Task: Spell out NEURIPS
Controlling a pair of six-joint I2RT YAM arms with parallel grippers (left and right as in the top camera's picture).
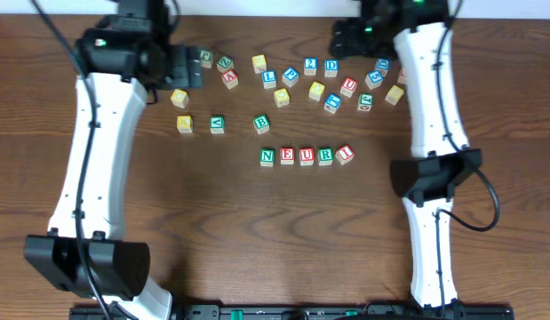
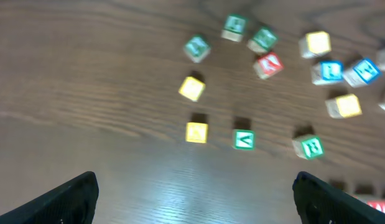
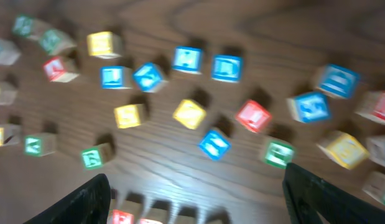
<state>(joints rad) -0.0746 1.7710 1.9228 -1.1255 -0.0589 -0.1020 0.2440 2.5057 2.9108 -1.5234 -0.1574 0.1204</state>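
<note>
Cubes spelling NEURI (image 1: pixel 306 156) line up on the table (image 1: pixel 257 240); the likely blue P cube (image 1: pixel 290 76) lies among scattered cubes (image 1: pixel 316 90) behind. Light, hard, smooth wood: pinch two opposite flat faces squarely. Both pairs of jaws gape wide, empty.

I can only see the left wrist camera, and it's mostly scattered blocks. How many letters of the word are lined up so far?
Observer: Five, side by side: green N, red E, red U, green R, red I.
Operator: Is it neat?
Observer: Mostly; the red I at the end sits a bit crooked.
Operator: What's the other arm doing?
Observer: The right gripper hangs open over the loose cubes at the back, holding nothing.
</note>
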